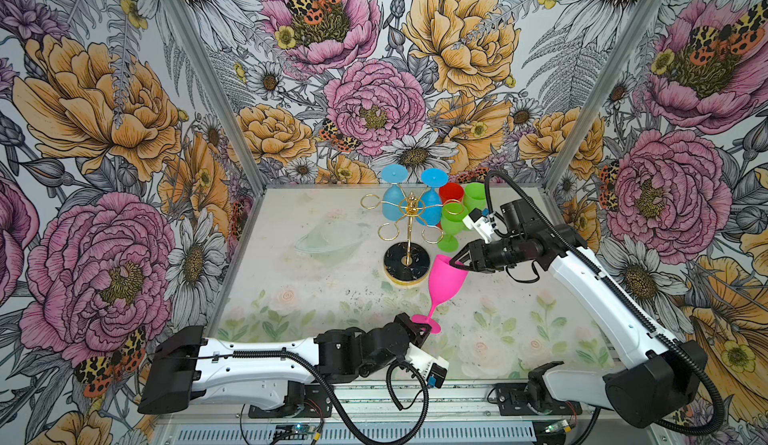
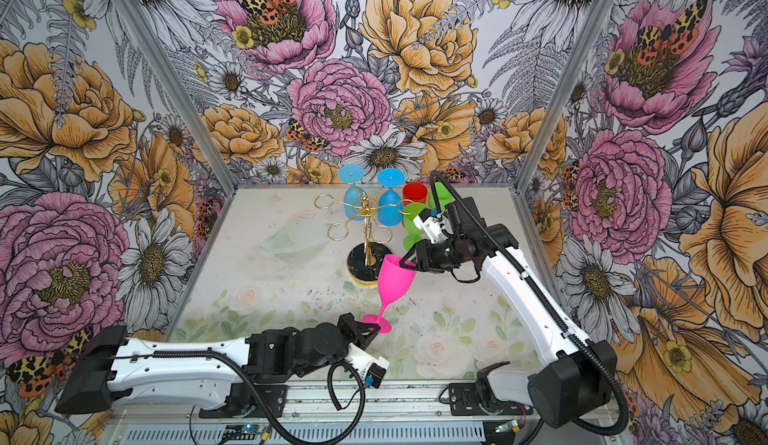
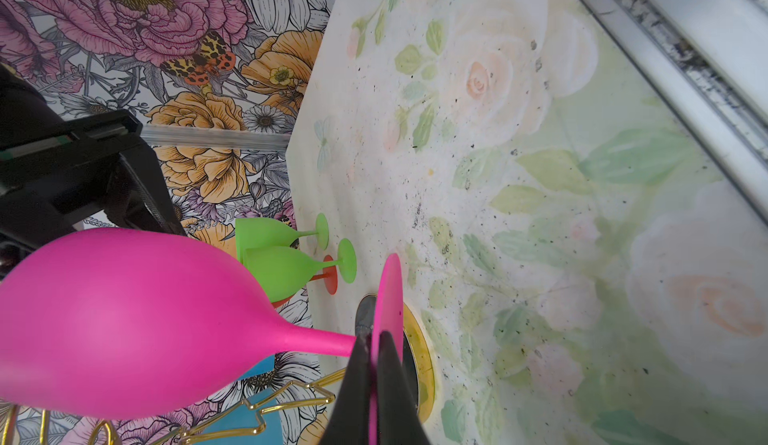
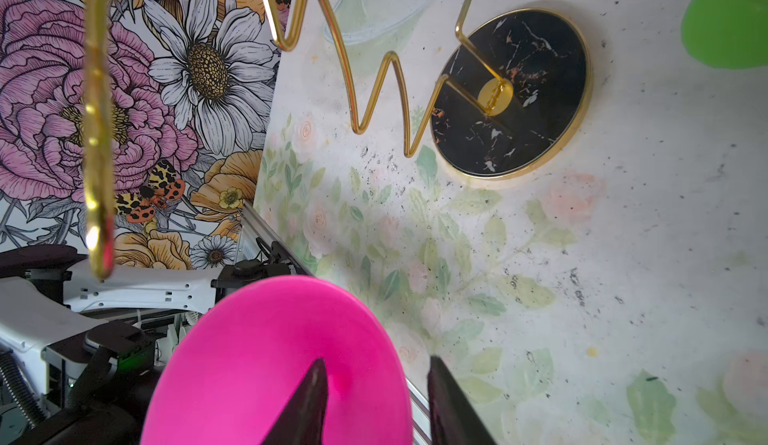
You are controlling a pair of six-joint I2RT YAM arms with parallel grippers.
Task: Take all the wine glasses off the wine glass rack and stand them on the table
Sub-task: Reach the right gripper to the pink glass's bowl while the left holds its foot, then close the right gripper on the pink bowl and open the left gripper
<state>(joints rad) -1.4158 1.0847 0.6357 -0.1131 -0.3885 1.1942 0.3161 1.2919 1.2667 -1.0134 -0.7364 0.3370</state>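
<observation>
wine glass (image 1: 446, 283), where is it?
— off the rack (image 1: 410, 210). pink, tilted in the air just beside the rack's black base (image 1: 406, 264), on the side toward the tabletop's (image 1: 311, 297) near edge.
left gripper (image 1: 424, 330)?
— clamped tight on the glass's foot.
right gripper (image 1: 457, 262)?
— jaws part way apart, astride the bowl's rim; one finger (image 4: 307, 397) lies over the pink, a gap shows beside the other.
</observation>
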